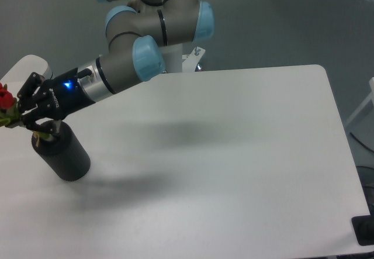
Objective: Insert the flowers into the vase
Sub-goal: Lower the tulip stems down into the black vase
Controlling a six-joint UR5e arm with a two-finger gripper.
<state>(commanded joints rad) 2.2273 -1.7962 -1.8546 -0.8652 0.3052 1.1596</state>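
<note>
The vase [63, 155] is a matte black cylinder standing tilted on the white table at the left, its mouth pointing up and left. My gripper [27, 113] hovers just above and left of that mouth, shut on the flowers [7, 106]. Their red buds stick out at the frame's left edge with green leaves below. The pale stem ends reach down to the vase's mouth; whether they are inside I cannot tell.
The white table [234, 154] fills most of the view; its right edge runs down at the far right. The arm's base mount [190, 57] stands behind the table's back edge. A dark object [364, 231] sits at the bottom right corner.
</note>
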